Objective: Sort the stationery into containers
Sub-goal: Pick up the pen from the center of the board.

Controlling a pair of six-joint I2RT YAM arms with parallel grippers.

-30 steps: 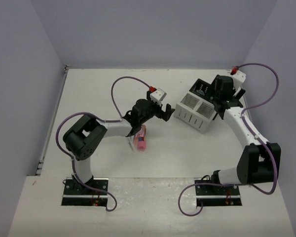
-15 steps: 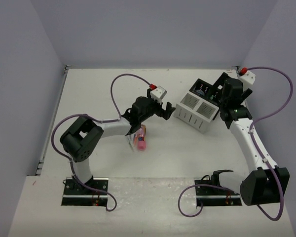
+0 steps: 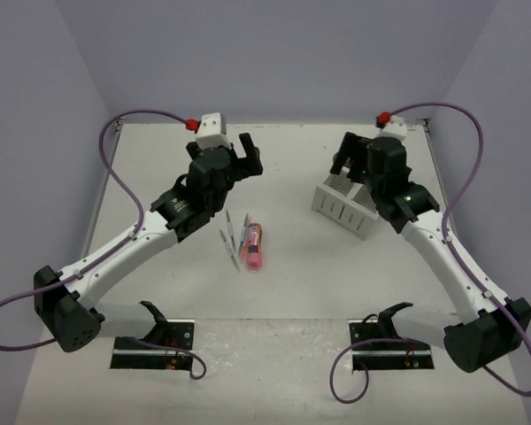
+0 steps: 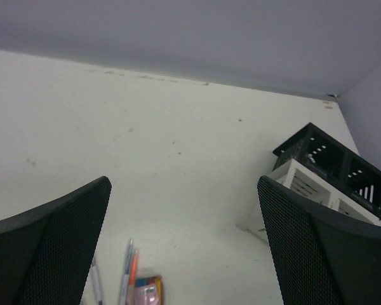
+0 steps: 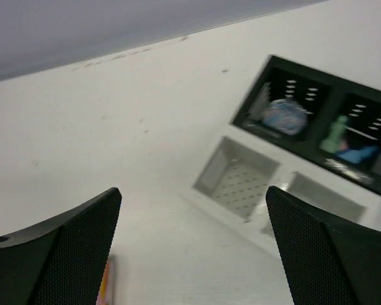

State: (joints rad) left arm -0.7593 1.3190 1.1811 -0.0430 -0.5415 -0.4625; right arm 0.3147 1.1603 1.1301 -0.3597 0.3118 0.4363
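Both pincers gape wide with nothing between the fingers: left gripper [image 4: 183, 185] hangs high over the table [image 3: 159, 159], upper left of centre in the top view; right gripper [image 5: 193, 190] sits over the organizer [image 3: 340, 205], centre right.

Loose stock lies in one cluster, lower middle of the top view: glue stick [image 3: 252, 246] plus what look like three thin pens [image 3: 233, 234] just beside it on its left.

Glue stick's long axis runs almost top-to-bottom in that frame, slightly tilted; pink end toward the bottom edge, patterned end toward the top. Pens lie roughly parallel to it, a bit fanned; can't tell which end is the tip.

Right wrist view: black cells [image 5: 317, 95] already hold a grey-blue disc [image 5: 286, 117], a green piece [image 5: 335, 130] and a blue piece [image 5: 359, 154]; white cells [image 5: 241, 181] look empty.

Likely step: left arm takes one long item for a white cell. My take on doing it well:
- turn the wrist so the jaws close across the short axis, at mid-length;
- take the outermost pen or the glue stick first, since the items sit close and a wide bite may catch two;
- the cylinder may roll, so come straight down;
- drop it in end-first, upright;
- get the right arm off the organizer first, or the two may collide.
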